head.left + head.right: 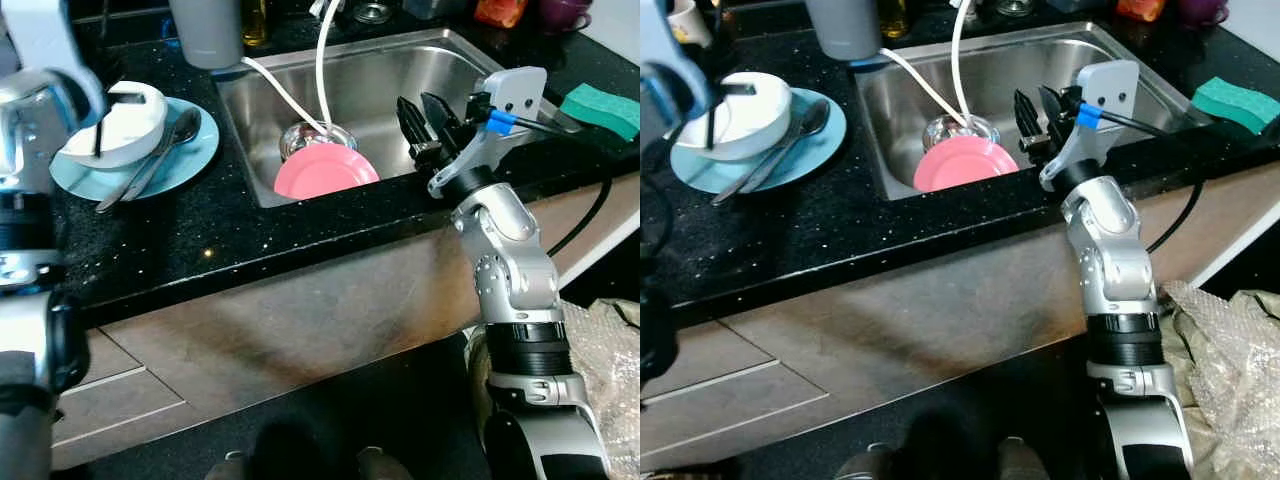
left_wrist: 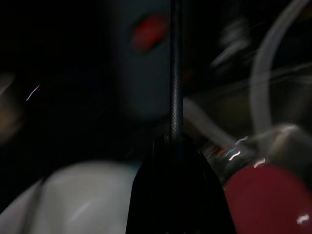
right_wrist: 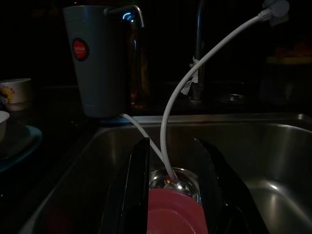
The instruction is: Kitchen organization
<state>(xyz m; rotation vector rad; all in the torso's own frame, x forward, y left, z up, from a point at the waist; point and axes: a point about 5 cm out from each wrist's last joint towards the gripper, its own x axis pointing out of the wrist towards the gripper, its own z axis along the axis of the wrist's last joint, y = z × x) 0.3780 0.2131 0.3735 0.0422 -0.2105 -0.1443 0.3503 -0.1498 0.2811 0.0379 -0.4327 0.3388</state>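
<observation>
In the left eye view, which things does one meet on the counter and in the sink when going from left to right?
white bowl on the blue plate → spoon → pink plate in the sink → right claw → green sponge

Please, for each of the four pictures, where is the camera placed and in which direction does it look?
Left eye view: on the head, looking forward and down at the black counter and the sink; both silver arms show.
Right eye view: the other eye of the same stereo pair, same scene.
Left wrist view: on the left arm, dark and blurred, looking along the left hand toward the white bowl.
Right wrist view: on the right arm, looking along the open right hand into the sink.
Shared: the pink plate shows in both eye views and the right wrist view.
</observation>
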